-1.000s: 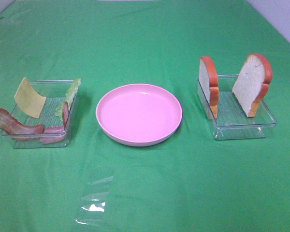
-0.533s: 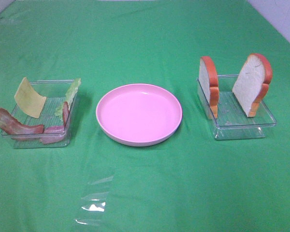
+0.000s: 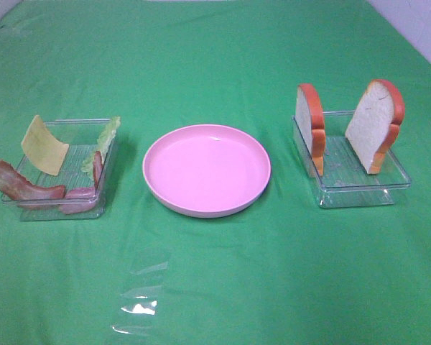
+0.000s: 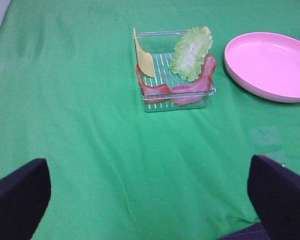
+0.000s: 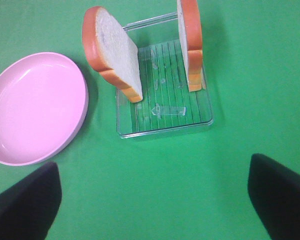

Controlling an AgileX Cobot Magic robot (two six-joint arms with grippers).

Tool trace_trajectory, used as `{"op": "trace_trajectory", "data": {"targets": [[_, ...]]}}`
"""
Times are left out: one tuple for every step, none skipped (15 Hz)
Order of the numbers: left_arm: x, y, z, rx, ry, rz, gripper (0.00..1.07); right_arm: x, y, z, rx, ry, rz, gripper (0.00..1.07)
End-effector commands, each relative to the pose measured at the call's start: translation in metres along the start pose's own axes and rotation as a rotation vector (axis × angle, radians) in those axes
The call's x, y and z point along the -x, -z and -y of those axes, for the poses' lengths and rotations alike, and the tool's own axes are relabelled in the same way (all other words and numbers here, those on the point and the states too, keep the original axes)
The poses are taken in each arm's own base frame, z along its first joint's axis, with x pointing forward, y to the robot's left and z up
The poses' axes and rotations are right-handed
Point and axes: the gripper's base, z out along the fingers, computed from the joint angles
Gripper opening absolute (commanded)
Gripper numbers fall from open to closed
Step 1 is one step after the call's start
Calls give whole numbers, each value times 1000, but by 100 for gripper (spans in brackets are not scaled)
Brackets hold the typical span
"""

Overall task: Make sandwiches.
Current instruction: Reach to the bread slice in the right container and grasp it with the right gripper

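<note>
While both jaws gape empty | bread slices well apart from R jaws, in tray

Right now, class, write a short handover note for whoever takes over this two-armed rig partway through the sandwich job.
Left gripper: open, empty. Right gripper: open, empty.
White toy bread slices with orange-brown crust stand on edge in the right clear plastic tray. Yellow cheese square, green lettuce leaf and reddish-brown bacon strips sit in the left clear plastic tray. The round pink plate between the trays holds nothing.
Done: nothing stacked yet.
Left: stack all of it, probably bread first on the plate.
</note>
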Motion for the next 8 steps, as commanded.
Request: {"op": "trace_trajectory", "data": {"targets": [[-1,1,1,-6,4,16,100,21,-15,-2,2,6,-76,96],[-1,1,1,-6,4,16,100,32,-23,-3,5,11,-131,95],[-1,1,1,-6,4,16,100,43,-31,-4,7,13,-178,95],[-1,1,1,-6,4,16,100,53,-40,-5,10,13,-234,94],[-1,1,1,-6,4,16,100,62,-48,-5,12,13,-277,94],[-1,1,1,-6,4,16,100,72,-57,-6,15,19,-311,94],[-1,1,1,-6,4,16,100,80,-64,-6,20,29,-340,93],[-1,1,1,-6,4,16,100,84,-67,-7,24,31,-352,93]]}}
